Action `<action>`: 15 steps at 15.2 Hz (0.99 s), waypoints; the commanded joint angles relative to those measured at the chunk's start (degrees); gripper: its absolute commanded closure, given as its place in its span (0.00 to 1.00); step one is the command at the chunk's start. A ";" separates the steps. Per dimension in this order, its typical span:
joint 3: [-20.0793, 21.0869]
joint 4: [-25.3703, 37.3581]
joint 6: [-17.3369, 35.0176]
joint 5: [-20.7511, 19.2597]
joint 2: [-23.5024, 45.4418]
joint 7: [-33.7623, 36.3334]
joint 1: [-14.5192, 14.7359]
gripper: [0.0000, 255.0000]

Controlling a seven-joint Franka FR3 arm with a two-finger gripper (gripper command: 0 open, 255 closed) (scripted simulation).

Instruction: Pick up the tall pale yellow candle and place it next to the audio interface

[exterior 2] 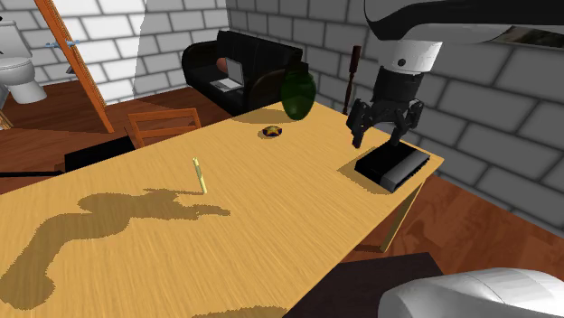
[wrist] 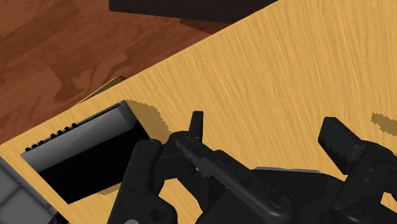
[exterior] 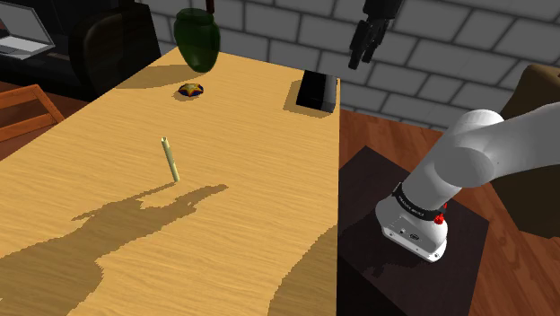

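A thin pale yellow candle (exterior: 170, 160) (exterior 2: 200, 174) stands slightly tilted near the middle of the wooden table (exterior: 233, 224), alone. The audio interface (exterior: 316, 91) (exterior 2: 390, 163) (wrist: 89, 153), a flat black box, lies at the table's far corner by the edge. My gripper (exterior: 366, 45) (exterior 2: 380, 135) (wrist: 270, 133) hangs in the air above and just beside that box, far from the candle. Its fingers stand apart, open, with nothing between them.
A dark green vase (exterior: 197, 38) (exterior 2: 298, 92) and a small dark-and-yellow object (exterior: 192, 89) (exterior 2: 272, 132) sit at the table's far end. A wooden chair (exterior 2: 163, 125) stands along one long side, with a black sofa (exterior 2: 239, 63) beyond. Brick walls close the room.
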 commanded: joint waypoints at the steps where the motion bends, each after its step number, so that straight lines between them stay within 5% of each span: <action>1: 0.00 0.00 0.00 0.00 0.00 0.00 0.00 0.00; 15: 15.30 7.40 12.27 6.18 18.23 16.17 5.82 0.00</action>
